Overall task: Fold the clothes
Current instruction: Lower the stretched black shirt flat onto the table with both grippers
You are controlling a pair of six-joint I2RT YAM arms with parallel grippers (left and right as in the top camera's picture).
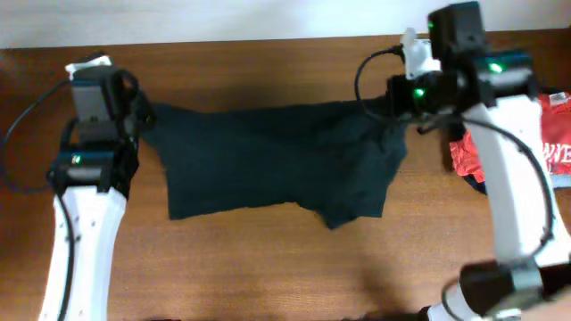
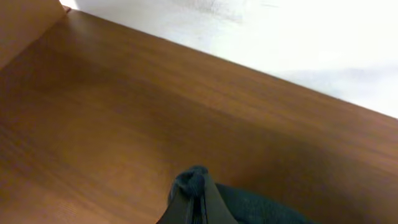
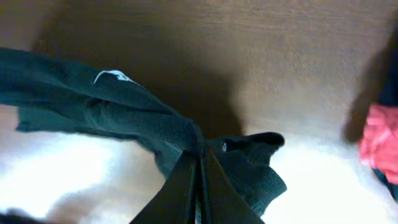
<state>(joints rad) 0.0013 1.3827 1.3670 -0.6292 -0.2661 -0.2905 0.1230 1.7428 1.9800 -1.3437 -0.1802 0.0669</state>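
The black T-shirt (image 1: pixel 277 160) hangs stretched between my grippers above the middle of the wooden table in the overhead view. My left gripper (image 1: pixel 143 116) is shut on its far left corner; in the left wrist view the fabric (image 2: pixel 261 208) bunches at the fingertips (image 2: pixel 198 186). My right gripper (image 1: pixel 393 111) is shut on the shirt's far right corner. In the right wrist view the black cloth (image 3: pixel 93 106), with a small white mark (image 3: pixel 112 76), runs left from the closed fingers (image 3: pixel 200 158).
A red shirt with white lettering (image 1: pixel 553 143) lies on other garments at the right edge; its red edge shows in the right wrist view (image 3: pixel 379 140). A white wall (image 2: pixel 280 31) borders the table's far side.
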